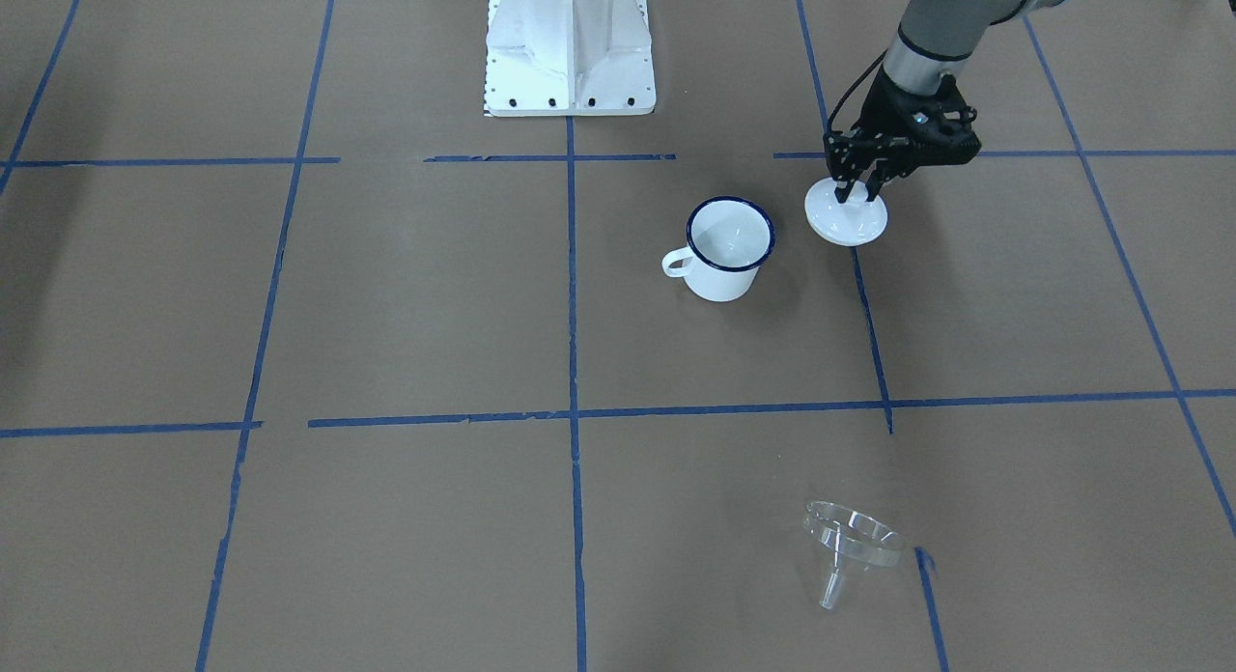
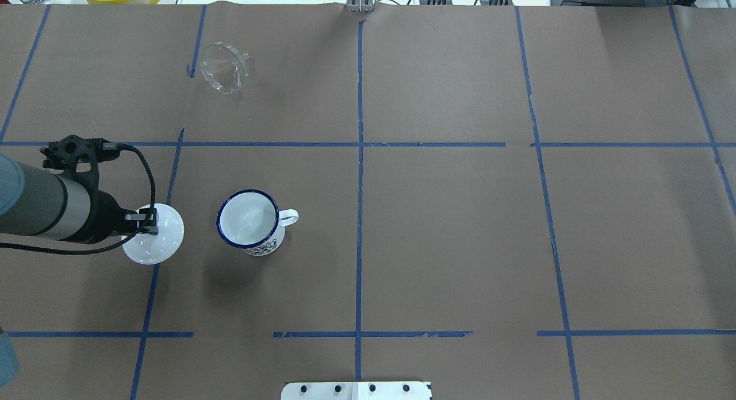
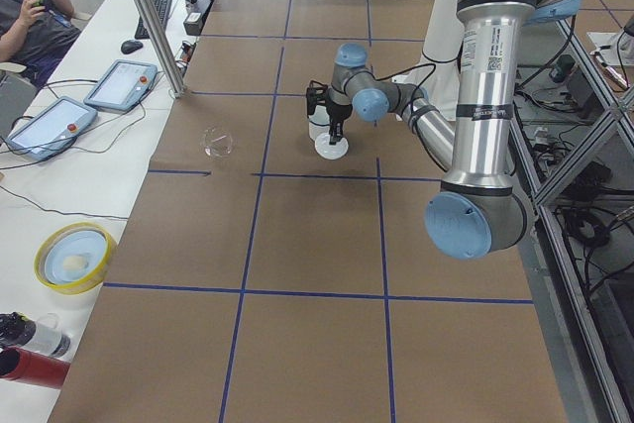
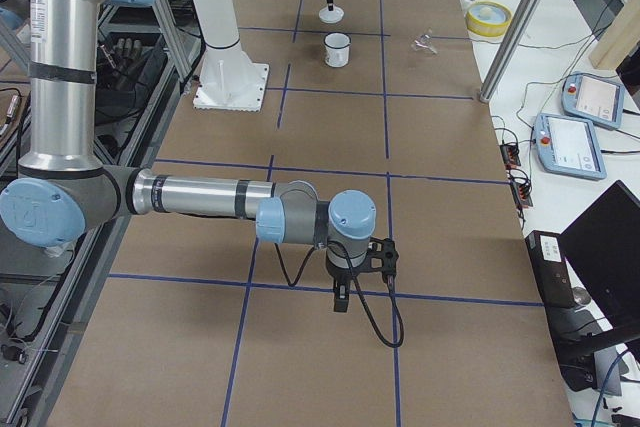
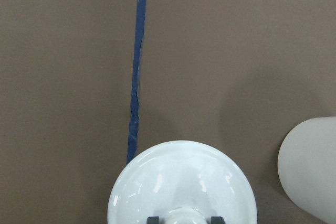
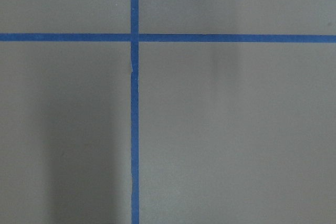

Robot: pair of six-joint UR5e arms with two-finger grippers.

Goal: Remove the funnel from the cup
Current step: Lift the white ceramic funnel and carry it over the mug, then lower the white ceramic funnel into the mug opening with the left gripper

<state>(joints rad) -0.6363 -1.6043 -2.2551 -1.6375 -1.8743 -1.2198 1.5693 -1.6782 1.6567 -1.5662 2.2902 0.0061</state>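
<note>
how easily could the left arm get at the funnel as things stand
Probably not right away: the left gripper is shut on the lid and must let go first. Otherwise the way looks free: the funnel lies on its side with nothing near it.

Silver arm tubes (image 3: 483,96), pale-blue joint caps (image 3: 466,227), black looping cable (image 2: 153,184), white bolted base (image 1: 570,54).
</note>
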